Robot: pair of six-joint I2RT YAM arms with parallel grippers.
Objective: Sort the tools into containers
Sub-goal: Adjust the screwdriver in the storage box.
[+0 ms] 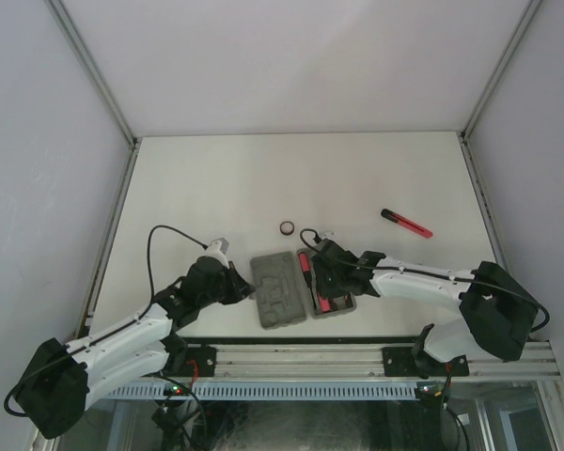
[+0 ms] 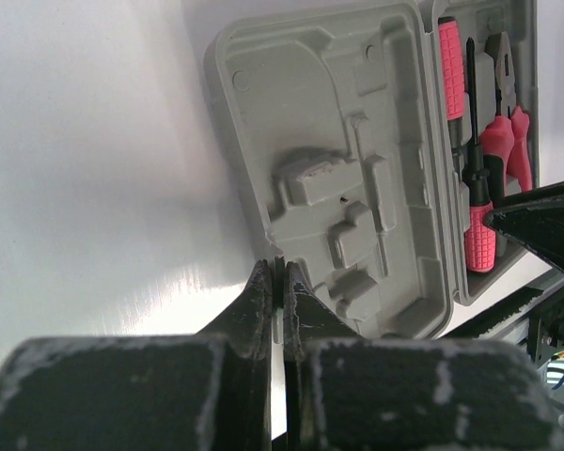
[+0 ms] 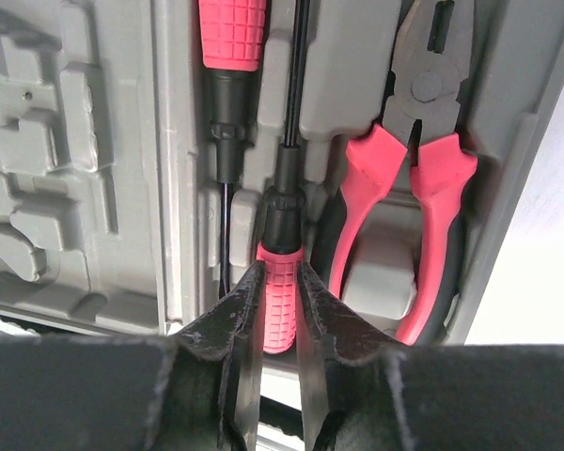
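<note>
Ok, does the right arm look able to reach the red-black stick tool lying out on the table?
Probably, but not right now: the stick tool lies in the open, right of the case, yet the right fingers are clamped on a screwdriver in that case.

Grey hinged case (image 1: 277,291) open flat; empty left half's rim sits in left gripper (image 2: 277,272). Right half: red-handled screwdriver (image 3: 279,315) clamped by right gripper (image 3: 278,278), second screwdriver (image 3: 233,38) to its left, pliers (image 3: 418,160) right. Stick tool (image 1: 406,223), black ring (image 1: 288,227) loose left of it.
</note>
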